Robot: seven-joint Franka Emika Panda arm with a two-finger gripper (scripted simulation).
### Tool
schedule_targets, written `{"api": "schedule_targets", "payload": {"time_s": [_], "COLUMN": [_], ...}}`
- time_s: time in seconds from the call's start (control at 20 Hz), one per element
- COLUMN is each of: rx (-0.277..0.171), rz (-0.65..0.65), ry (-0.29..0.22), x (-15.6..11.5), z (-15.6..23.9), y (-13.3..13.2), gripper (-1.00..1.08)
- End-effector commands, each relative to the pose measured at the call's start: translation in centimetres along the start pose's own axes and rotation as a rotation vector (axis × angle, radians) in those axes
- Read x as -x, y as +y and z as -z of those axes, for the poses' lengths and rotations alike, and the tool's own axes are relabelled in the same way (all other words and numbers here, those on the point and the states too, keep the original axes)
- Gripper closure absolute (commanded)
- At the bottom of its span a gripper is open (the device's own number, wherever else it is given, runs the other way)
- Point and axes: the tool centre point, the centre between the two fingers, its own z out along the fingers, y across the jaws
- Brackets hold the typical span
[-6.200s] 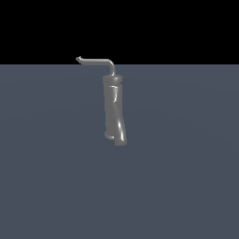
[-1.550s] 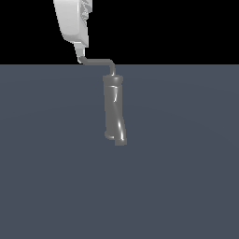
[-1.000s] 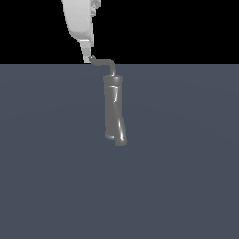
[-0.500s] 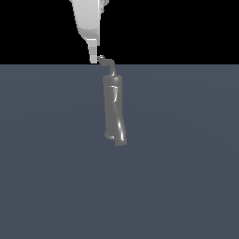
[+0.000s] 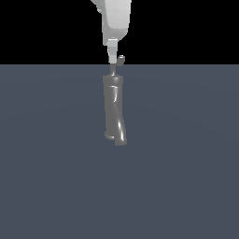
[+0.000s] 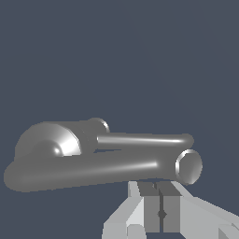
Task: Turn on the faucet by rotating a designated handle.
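Note:
The faucet (image 5: 114, 112) is a glossy grey column standing on the floor; the wrist view shows it from above (image 6: 51, 142). The handle (image 5: 120, 59), a thin bent rod on top of the column, appears much foreshortened in the exterior view, with only its hooked tip clear. In the wrist view the handle (image 6: 116, 170) runs across the frame, close and large, and ends in a round tip. My white gripper (image 5: 112, 57) reaches down from above. It is shut and holds nothing. Its fingertips (image 6: 160, 200) rest right beside the handle near the tip.
The flat dark grey floor (image 5: 186, 163) stretches all around the faucet under a black background. No other object is in view.
My gripper has moved toward the exterior view's right. The handle has swung with it, from pointing toward the exterior view's left to lying almost end-on above the column.

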Motion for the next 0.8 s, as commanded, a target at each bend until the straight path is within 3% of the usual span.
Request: {"api": "schedule_targets", "payload": {"time_s": [0.0,0.05,0.1,0.75], "rx": [0.0,0.0,0.0,0.0], "rz": [-0.041,-0.041,0.002,-0.022], "ry": [0.002,0.002,0.0,0.001], "x": [-3.8,-3.8,-0.9,-6.1], "z": [0.0,0.0,0.0,0.0], "y": [0.5,0.5,0.1,-2.6], "gripper": [1.08,1.08,1.08,1.08]}}
